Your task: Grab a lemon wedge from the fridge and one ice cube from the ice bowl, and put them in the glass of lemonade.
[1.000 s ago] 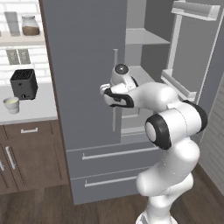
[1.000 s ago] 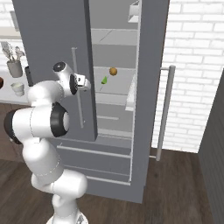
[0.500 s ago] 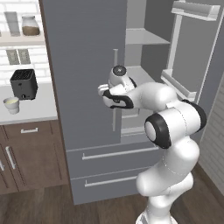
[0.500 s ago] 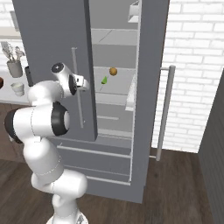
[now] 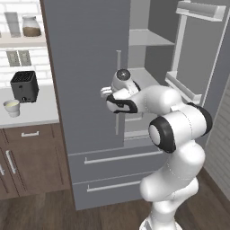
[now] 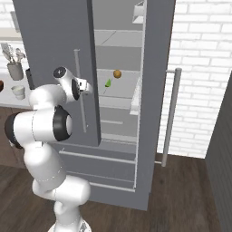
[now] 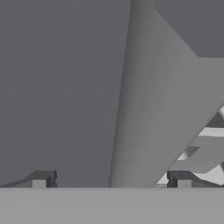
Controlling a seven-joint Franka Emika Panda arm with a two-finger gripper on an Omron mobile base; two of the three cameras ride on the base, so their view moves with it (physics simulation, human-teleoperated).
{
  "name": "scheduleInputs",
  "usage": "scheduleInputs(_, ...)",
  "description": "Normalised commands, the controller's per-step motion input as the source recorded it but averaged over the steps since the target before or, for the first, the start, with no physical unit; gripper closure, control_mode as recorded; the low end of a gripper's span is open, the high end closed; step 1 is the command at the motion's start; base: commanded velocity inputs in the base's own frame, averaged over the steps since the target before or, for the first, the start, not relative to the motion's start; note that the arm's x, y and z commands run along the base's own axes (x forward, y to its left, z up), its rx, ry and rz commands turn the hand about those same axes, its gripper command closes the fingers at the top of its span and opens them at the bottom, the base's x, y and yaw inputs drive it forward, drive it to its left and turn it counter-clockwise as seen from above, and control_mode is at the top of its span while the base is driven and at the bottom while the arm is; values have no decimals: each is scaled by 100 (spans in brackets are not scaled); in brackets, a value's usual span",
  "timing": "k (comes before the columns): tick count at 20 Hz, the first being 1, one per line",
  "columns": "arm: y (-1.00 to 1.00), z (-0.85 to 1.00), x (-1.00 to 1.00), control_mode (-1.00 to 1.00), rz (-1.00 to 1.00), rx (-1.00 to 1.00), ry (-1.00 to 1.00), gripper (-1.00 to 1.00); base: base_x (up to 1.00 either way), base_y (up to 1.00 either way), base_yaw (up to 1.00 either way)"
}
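The fridge (image 5: 85, 67) has its left door shut and its right door (image 6: 156, 90) swung open. On a middle shelf inside lies the small yellow-green lemon wedge (image 6: 108, 83). My gripper (image 5: 106, 92) is at the left door's vertical bar handle (image 6: 80, 97), well short of the shelf. In the hand view the gripper (image 7: 111, 180) is open, with the handle (image 7: 140, 109) running up between the two fingertips. The glass of lemonade (image 5: 12, 108) stands on the counter to the left, also the small pale cup (image 6: 18, 92). A dark sliver at the left edge may be the ice bowl (image 6: 1, 86).
A small orange fruit (image 6: 117, 74) sits on the shelf beside the wedge. A black toaster (image 5: 24, 86) and a grey utensil holder (image 6: 15, 70) stand on the counter. Two fridge drawers (image 5: 117, 157) lie below the doors. A brick wall (image 6: 204, 68) is on the right.
The hand has edged very slightly towards the shut left door. The gripper has stayed open and nothing else has moved.
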Motion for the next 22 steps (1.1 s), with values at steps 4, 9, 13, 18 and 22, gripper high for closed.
scheduleInputs(4, 0, -5, 8, -100, 0, 0, 1, 100, 0, 0, 0)
scheduleInputs(9, 0, -8, 2, -100, 0, 0, 1, 100, 0, 0, 0)
scheduleInputs(13, 0, -21, 0, -100, 0, 0, 3, 100, 0, 0, 0)
scheduleInputs(18, 11, -18, -1, -100, 0, 0, -1, 100, 0, 0, 0)
scheduleInputs(22, 49, 0, -25, -100, 0, 0, -1, 100, 0, 0, 0)
